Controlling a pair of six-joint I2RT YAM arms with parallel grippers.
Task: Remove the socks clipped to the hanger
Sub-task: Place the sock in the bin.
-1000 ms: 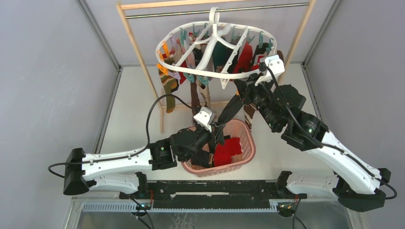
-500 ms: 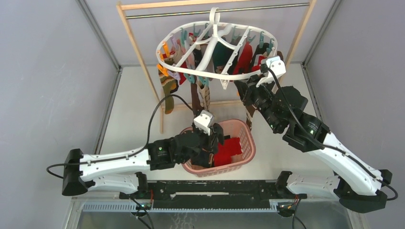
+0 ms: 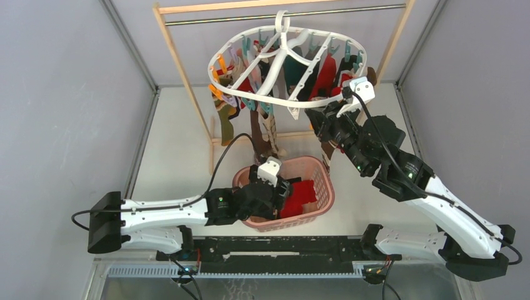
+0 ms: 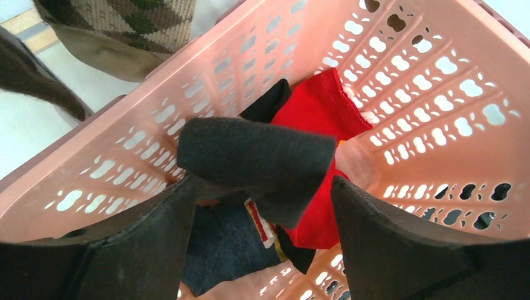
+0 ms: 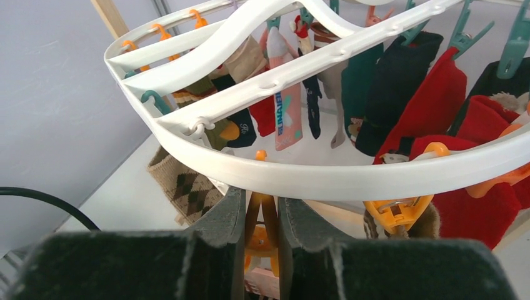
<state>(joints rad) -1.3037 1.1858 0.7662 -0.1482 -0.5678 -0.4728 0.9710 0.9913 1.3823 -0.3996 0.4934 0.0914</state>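
The white hanger [image 3: 282, 100] hangs from a rail, with several socks [image 3: 325, 72] clipped under it. My right gripper [image 5: 261, 201] is shut on an orange clip [image 5: 263, 240] just below the hanger's near rim [image 5: 350, 175]; what that clip holds is hidden. Red socks [image 5: 431, 106] and an argyle sock [image 5: 187, 187] hang beyond. My left gripper [image 4: 259, 187] stands open low inside the pink basket [image 4: 425, 81]. A dark grey sock [image 4: 256, 162] lies loose between its fingers, above a red sock [image 4: 319, 112] and a navy sock [image 4: 225, 244].
The wooden frame [image 3: 181, 62] carries the metal rail [image 3: 250, 17] at the back. The pink basket [image 3: 326, 187] sits between the two arms near the front edge. Grey walls close in both sides. Long brown socks [image 3: 256, 134] dangle just behind the basket.
My left gripper dropped into the basket and opened, letting go of the dark sock. The hanger swung slightly right. My right gripper stayed closed on the orange clip.
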